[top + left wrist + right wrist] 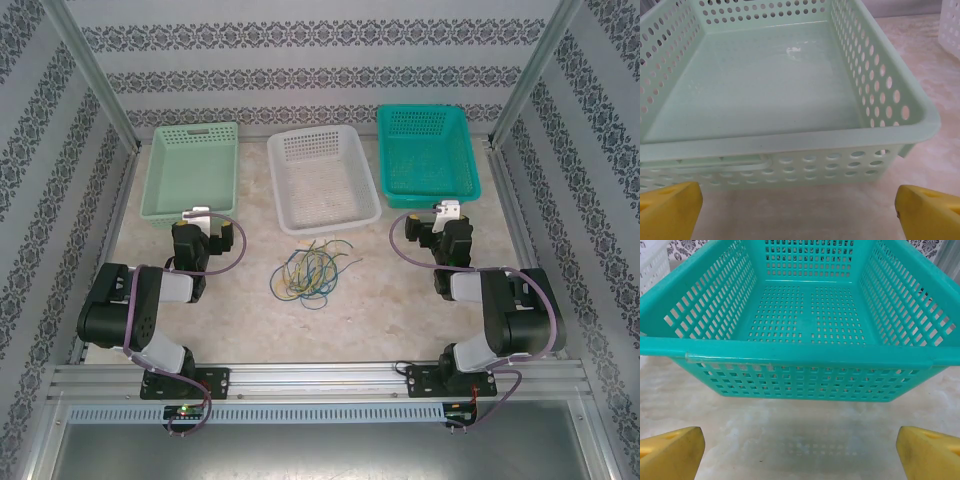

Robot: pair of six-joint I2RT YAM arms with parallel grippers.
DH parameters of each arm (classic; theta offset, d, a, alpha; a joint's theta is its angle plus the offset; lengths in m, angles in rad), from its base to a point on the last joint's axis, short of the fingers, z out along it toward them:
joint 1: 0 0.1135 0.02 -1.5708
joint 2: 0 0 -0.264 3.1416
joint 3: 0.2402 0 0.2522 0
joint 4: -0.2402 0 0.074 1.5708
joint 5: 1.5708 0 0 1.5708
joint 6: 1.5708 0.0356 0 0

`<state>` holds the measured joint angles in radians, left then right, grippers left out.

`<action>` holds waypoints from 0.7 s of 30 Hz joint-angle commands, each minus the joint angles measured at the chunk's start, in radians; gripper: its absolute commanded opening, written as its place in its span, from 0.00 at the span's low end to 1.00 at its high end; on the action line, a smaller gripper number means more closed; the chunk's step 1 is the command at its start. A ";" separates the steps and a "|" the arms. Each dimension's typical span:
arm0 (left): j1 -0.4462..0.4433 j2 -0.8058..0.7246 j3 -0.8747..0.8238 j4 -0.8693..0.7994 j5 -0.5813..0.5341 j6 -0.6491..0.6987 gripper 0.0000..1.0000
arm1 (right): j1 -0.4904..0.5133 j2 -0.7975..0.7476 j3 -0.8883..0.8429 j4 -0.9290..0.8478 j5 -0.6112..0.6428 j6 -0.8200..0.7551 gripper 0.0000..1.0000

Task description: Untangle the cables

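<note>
While the overhead view takes in the whole surface, each wrist camera faces one basket at close range. From above, the cables lie in one loose tangle of yellow, blue and green loops on the bare surface. The tangle sits between the two arms, just in front of the white basket, and touches none of the three baskets.

The left gripper hangs at the near edge of the pale green basket. The right gripper hangs at the near edge of the teal basket. Both are well apart from the tangle.

At that distance the jaws are too small to read, and the wrist views supply what is missing. In the left wrist view, yellow fingers sit in both bottom corners, spread wide, with only bare surface and the green basket's near wall between them. The right wrist view shows the same: yellow fingers far apart, released, holding nothing, with the teal lattice wall ahead. Both views also show the baskets' floors bare, and each catches a sliver of the white basket at a top corner.

The fingers are cut off by the frame edges, so their tips and full shape are hidden. Within the tangle, the wires cross so closely that single strands cannot be followed or counted.
</note>
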<state>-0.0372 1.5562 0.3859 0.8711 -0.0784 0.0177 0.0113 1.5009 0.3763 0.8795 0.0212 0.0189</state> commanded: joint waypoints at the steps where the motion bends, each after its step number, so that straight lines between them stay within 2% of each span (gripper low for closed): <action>1: 0.011 0.006 0.016 -0.012 0.015 -0.018 0.99 | 0.013 0.006 0.010 0.007 0.015 -0.001 0.98; 21: 0.016 0.006 0.017 -0.015 0.022 -0.020 0.99 | 0.006 0.008 0.015 0.001 0.001 0.003 0.98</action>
<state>-0.0372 1.5562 0.3859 0.8711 -0.0776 0.0177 0.0113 1.5009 0.3767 0.8791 0.0208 0.0193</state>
